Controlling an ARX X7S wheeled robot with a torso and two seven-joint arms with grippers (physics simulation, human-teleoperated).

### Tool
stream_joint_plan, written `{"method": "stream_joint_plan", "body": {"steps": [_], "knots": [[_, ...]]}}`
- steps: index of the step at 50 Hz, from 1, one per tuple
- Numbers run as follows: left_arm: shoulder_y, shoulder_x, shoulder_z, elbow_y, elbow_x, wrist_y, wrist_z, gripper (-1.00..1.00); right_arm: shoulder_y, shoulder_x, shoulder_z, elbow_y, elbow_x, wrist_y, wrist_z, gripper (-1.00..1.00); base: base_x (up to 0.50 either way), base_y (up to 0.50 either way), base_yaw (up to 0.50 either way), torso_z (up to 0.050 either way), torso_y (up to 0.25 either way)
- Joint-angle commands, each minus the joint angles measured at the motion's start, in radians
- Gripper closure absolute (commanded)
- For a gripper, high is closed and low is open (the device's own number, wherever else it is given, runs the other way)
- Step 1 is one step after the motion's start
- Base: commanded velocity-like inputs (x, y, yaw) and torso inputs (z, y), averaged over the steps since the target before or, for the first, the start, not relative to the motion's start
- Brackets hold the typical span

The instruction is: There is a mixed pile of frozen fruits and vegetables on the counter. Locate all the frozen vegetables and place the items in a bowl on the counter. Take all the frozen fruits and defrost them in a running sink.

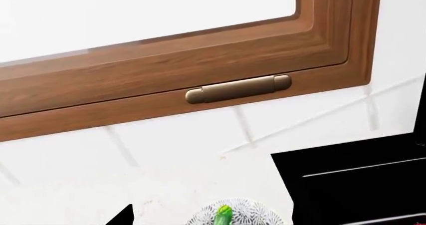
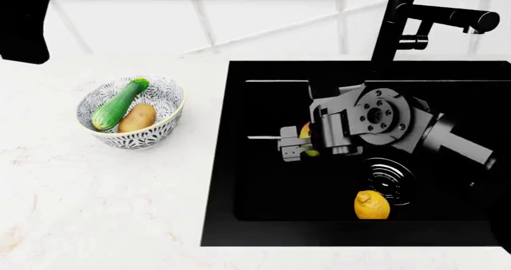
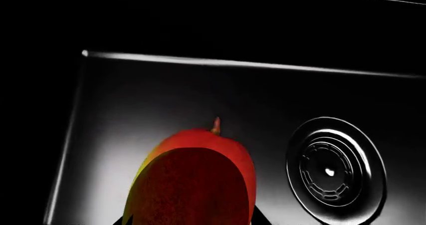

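- White marble-look counter runs along a white tiled wall; a wood-framed cabinet door with a bronze bar handle hangs above it.
- Black rectangular sink is set into the counter, with a tall black faucet at its back edge and a round ribbed drain in its floor.
- Patterned bowl stands on the counter just beside the sink. A green cucumber-like vegetable and a tan potato lie inside it, touching each other.
- Lemon rests on the sink floor, near the drain.
- Right gripper is down inside the basin, fingers clamped on the mango. From the head view only slivers of the fruit show behind the fingers; the right wrist view shows it red with a yellow-green edge, above the basin floor and beside the drain.
- Left gripper appears only as a dark shape at the head view's upper corner, raised over the counter; its jaw state cannot be determined.
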Motion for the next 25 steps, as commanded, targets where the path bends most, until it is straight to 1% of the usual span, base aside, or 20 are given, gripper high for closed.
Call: {"method": "stream_joint_plan", "body": {"steps": [1,10,15,25], "knots": [[0.014,-0.004,-0.001,0.005,0.011,0.003,0.01,-1.0,-0.043,-0.001,-0.01,0.027,-0.027,0.001,-0.013,1.0,0.0,0.0,0.0,0.0,0.0],[0.011,-0.002,0.001,0.001,0.01,-0.001,0.008,-1.0,-0.062,-0.005,-0.018,0.037,-0.032,0.003,-0.015,1.0,0.0,0.0,0.0,0.0,0.0],[0.015,0.0,0.002,0.003,0.012,0.002,0.008,-1.0,-0.077,-0.029,-0.029,0.079,-0.047,0.012,-0.049,1.0,0.0,0.0,0.0,0.0,0.0],[0.022,-0.001,0.002,0.005,0.017,0.005,0.012,-1.0,-0.098,-0.038,-0.031,0.099,-0.043,0.019,-0.065,1.0,0.0,0.0,0.0,0.0,0.0]]}}
